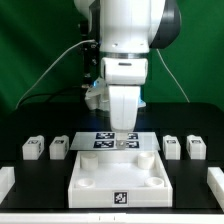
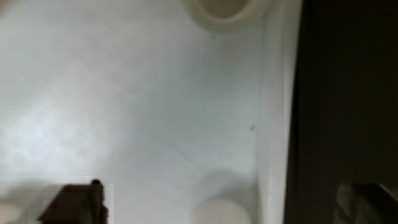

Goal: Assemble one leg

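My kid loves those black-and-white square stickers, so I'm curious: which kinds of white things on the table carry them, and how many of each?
Small block legs: 4
Large tray with round corner sockets: 1
Flat marker board: 1
Total: 6

The tray [image 1: 115,170] sits at the lower centre of the frame, nearest the camera. Just behind it, mid-frame, lies the marker board [image 1: 97,141]. The gripper [image 1: 121,141] hangs over the board's middle, with the arm rising to the upper centre. Left of the board stand the first leg [image 1: 35,148] and, closer in, the second leg [image 1: 60,149]. Right of it are the third leg [image 1: 171,147] and, further out, the fourth leg [image 1: 196,147]. All four stand in one row. A left edge piece [image 1: 5,179] and a right edge piece [image 1: 214,180] lie cut off at the lower corners.
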`<state>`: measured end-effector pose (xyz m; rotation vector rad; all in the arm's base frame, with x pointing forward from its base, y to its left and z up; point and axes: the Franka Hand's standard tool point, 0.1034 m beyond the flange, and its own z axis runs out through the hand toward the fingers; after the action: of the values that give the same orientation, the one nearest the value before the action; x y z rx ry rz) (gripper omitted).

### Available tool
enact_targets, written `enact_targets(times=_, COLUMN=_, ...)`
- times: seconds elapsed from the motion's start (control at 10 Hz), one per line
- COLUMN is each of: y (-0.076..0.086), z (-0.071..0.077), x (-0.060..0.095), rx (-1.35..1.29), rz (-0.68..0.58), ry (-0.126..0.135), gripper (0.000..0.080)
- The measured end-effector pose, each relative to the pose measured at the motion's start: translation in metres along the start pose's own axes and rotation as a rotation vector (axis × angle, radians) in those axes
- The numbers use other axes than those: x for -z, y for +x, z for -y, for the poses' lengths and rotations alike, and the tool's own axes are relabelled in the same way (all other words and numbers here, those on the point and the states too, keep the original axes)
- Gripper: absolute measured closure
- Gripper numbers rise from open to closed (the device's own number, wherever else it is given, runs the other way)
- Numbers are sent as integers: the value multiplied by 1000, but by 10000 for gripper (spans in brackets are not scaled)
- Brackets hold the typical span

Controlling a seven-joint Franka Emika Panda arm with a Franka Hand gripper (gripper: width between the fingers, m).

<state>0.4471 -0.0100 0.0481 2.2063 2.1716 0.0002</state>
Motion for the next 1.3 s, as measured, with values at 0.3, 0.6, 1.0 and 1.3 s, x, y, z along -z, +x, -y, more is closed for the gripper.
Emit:
enact_targets(times=0.3, y=-6, z=9, x=-27, rx=-22, rz=-13, ry=17, gripper=150)
enact_targets(times=0.6, y=-6, z=10, x=-27, rx=-22, rz=-13, ry=18, gripper=276)
enact_targets(times=1.0, y=-6, z=10, x=-27, rx=-22, rz=-13, ry=18, gripper=723)
enact_targets(times=1.3, y=-6, z=10, x=-27, rx=-24, rz=-13, ry=18, gripper=742)
